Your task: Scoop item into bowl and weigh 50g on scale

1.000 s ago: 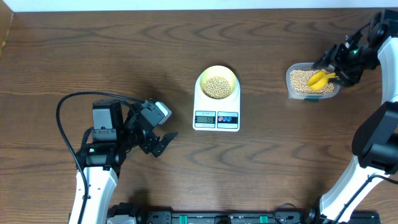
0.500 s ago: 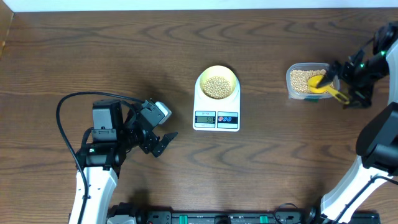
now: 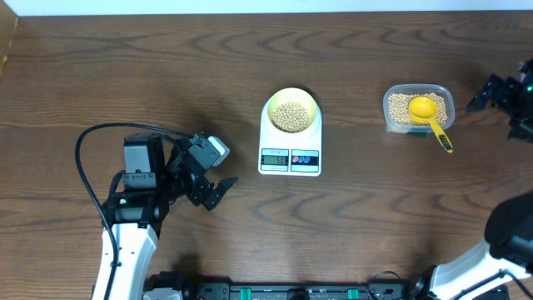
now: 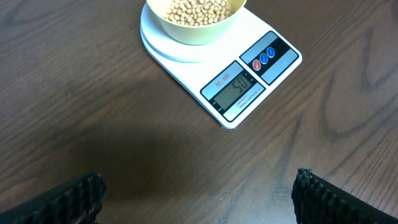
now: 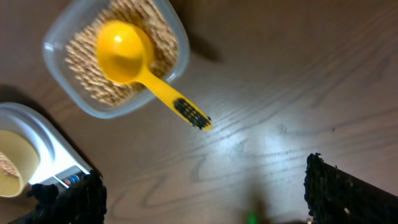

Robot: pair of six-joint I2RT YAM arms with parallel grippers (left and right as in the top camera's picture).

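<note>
Spreading across every view is a dark brown wood-grain table [image 3: 125, 67], matte except for a soft glare patch in the right wrist view. Beyond its far edge runs a thin pale strip [image 3: 250, 7] of the room; nothing more of it can be made out. Along the near edge sits a black rail [image 3: 291, 292].

Near the near-left corner, the left gripper [image 3: 218, 190] hovers over bare wood, its fingers spread wide with nothing between them, and a black cable [image 3: 83, 158] loops beside the arm. At the right edge, the right gripper [image 3: 500, 92] hangs with fingers likewise parted and empty.

At the table's middle lies the scale [image 3: 268, 140], and its display [image 4: 235, 87] appears to read 50. A clear tub [image 3: 387, 108] stands between the scale and the right edge. The bowl [image 3: 291, 92] sits on the far part of the scale. A yellow scoop [image 3: 426, 109] rests in the tub, with its handle reaching over the rim toward the near-right corner. Beans [image 3: 291, 117] fill the bowl, and more lie in the tub.
</note>
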